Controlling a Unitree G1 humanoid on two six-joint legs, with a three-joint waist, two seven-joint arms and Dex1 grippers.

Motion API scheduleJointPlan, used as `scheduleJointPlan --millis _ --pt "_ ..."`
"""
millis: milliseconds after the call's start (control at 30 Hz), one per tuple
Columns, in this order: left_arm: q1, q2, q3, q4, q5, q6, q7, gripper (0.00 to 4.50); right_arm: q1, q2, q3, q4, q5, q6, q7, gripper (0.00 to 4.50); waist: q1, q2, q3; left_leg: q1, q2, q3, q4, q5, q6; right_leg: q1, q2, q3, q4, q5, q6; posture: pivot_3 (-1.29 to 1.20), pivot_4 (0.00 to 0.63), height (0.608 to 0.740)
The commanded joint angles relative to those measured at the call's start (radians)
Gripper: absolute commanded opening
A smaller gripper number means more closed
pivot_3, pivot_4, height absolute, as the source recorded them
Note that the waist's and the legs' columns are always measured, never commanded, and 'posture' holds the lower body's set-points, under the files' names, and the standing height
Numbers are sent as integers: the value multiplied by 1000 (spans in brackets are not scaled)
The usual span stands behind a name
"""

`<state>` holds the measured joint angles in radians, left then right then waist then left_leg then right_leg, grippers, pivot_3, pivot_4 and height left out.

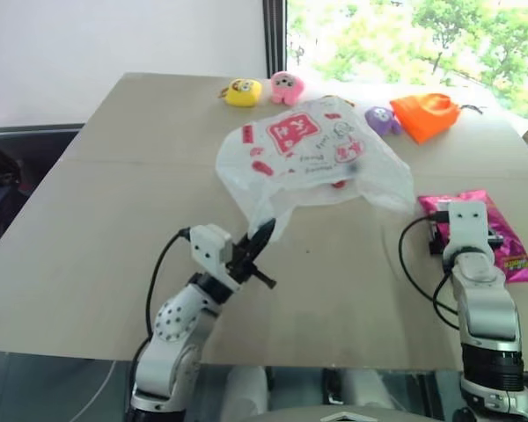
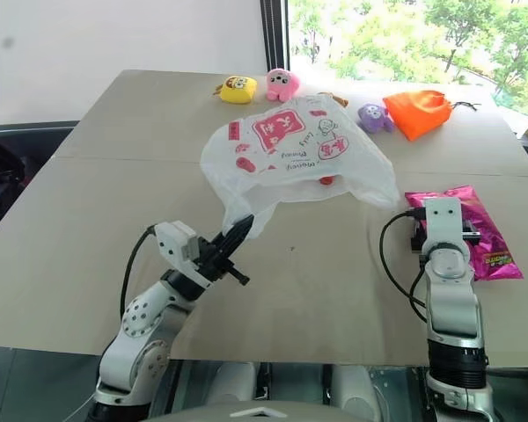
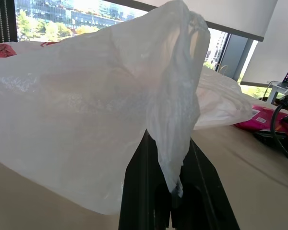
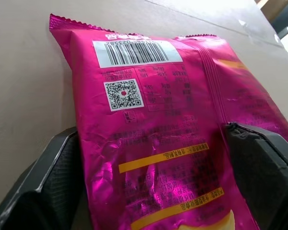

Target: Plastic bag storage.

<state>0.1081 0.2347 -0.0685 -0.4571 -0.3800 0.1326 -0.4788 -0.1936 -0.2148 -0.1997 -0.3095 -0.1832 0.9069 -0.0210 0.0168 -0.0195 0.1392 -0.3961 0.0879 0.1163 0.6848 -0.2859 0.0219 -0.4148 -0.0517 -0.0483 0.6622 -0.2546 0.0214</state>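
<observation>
Thin translucent film plastic bag; glossy foil snack packet; matt, apparently wooden table.

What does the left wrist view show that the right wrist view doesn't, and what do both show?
Left wrist view: the left claw shut on a twisted strand of the plastic bag, which billows above the table.

Right wrist view: the magenta snack packet's back, with barcode and QR code, lying between the right claw's open fingers.

Shared: the packet, seen far off in the left wrist view, and the table.
</observation>
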Motion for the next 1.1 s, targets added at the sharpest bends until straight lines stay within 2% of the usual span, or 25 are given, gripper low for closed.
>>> scheduleJointPlan --millis 33,233,267,500,567,667,767,900,1033,1100 --pt "-11 1 3 -7 -3 -21 -10 0 12 10 -70 45 4 62 -35 3184 0 0 0 0 0 0 0 0 0 0 0 0 0 0 0 0 150 740" --pt "-12 -1 0 -4 0 -28 -11 0 -32 18 -115 83 22 29 -78 286 -1 0 0 -1 0 -1 0 0 0 0 0 -1 -1 0 0 0 150 740" --pt "-12 -2 -1 -4 1 -29 -10 0 -39 18 -122 86 26 4 -87 21 -2 0 0 -1 0 -1 0 0 0 0 0 -1 -1 0 0 0 150 740" --pt "-19 -18 -3 -7 1 -28 4 0 -137 -38 -170 184 123 -397 -46 21 -21 8 5 0 0 0 -1 0 0 -1 0 2 0 0 0 0 150 740" --pt "-22 -21 -3 -8 1 -27 5 0 -191 -56 -201 227 206 -522 15 21 -29 9 5 0 0 -1 -1 0 0 -1 0 2 0 0 0 0 150 740" --pt "-25 -24 1 -10 -1 -24 8 0 -258 -103 -215 245 356 -628 199 21 -33 10 6 0 0 -1 -2 0 0 -2 1 4 0 0 0 0 150 740" --pt "-34 -29 15 -15 -16 -17 14 0 -297 -185 -175 165 526 -616 451 21 -31 10 6 1 0 0 -4 0 0 -2 2 4 0 0 0 0 150 740" --pt "-41 -30 23 -18 -25 -13 19 0 -261 -289 -98 2 735 -488 694 21 -28 11 6 0 1 -1 -5 0 0 -3 1 4 -1 0 0 0 150 740" --pt "-44 -36 34 -16 -33 -12 30 0 -193 -395 -77 -131 917 -358 837 21 -21 10 6 -1 0 -3 -5 -1 1 -2 0 2 -3 0 0 0 150 740" --pt "-50 -39 40 -12 -36 -11 36 0 -171 -443 -68 -164 955 -336 886 21 -21 10 7 -1 0 -3 -5 -1 1 -2 0 3 -3 0 0 0 150 740"
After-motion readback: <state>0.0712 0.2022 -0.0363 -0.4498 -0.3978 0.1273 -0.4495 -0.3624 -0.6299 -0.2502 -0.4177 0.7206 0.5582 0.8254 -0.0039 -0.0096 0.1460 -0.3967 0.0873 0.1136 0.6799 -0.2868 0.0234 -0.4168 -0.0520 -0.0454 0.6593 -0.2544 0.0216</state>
